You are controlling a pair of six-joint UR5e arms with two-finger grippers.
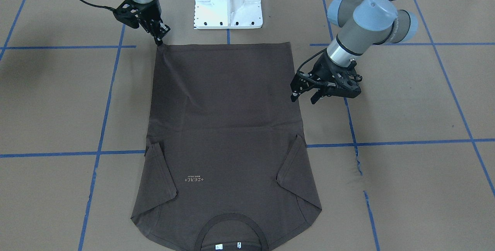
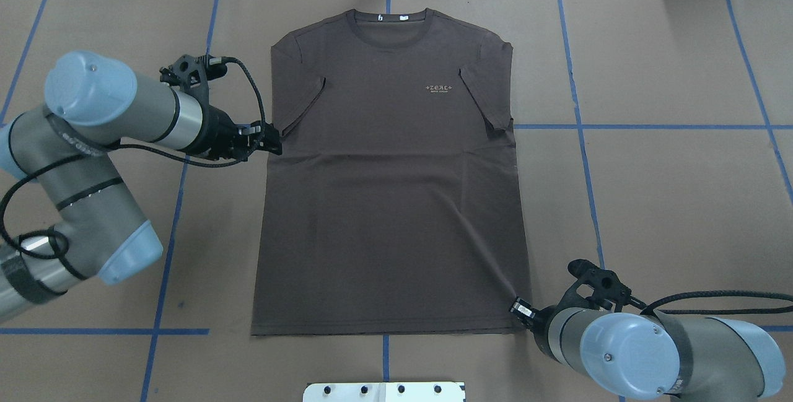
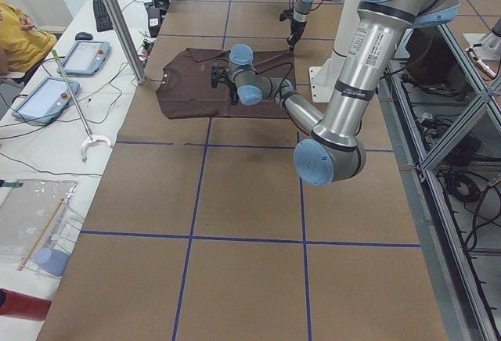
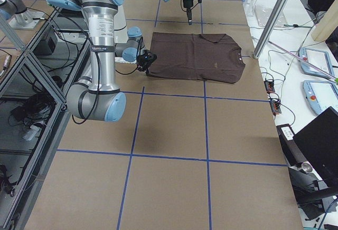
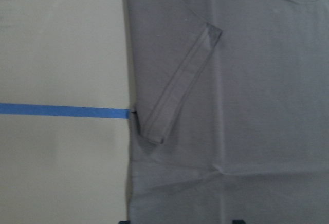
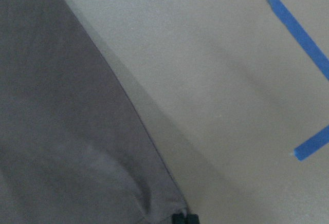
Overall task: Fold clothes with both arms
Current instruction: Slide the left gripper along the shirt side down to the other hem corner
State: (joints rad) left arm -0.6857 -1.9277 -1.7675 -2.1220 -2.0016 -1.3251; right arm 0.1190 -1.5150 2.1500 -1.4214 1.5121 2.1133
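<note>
The dark brown T-shirt (image 2: 390, 204) lies flat and face up in the middle of the paper-covered counter (image 2: 650, 204). Its hem (image 2: 384, 331) is near the robot and its ribbed collar (image 2: 387, 25) is at the far side. Both short sleeves are turned in over the body; the one on the left of the overhead view (image 2: 302, 104) lies diagonally across the chest.

The right end effector (image 1: 159, 41) is down at the near right hem corner with its fingers drawn narrow. A small pucker runs into its tip in the right wrist view, so it is probably pinching that corner, though the tips are too small to be sure. The left end effector (image 1: 305, 98) sits just beside the shirt's left side edge, a little nearer than the sleeve. Its fingers are spread wide and hold nothing.

This looks like thin jersey knit, so it should be light, limp and without any stiffness of its own. It will likely hang from whatever point is lifted, sag between two holds, and drag on the paper rather than glide. It is not fragile, but it should stretch and crease easily. A shallow pinch may catch only the top layer and peel the front from the back.

The best holds are therefore at edges and corners, taking both layers together. The near left hem corner (image 2: 254, 331) is free and would match the right-hand hold. Lifting from one corner alone would probably skew the cloth.
</note>
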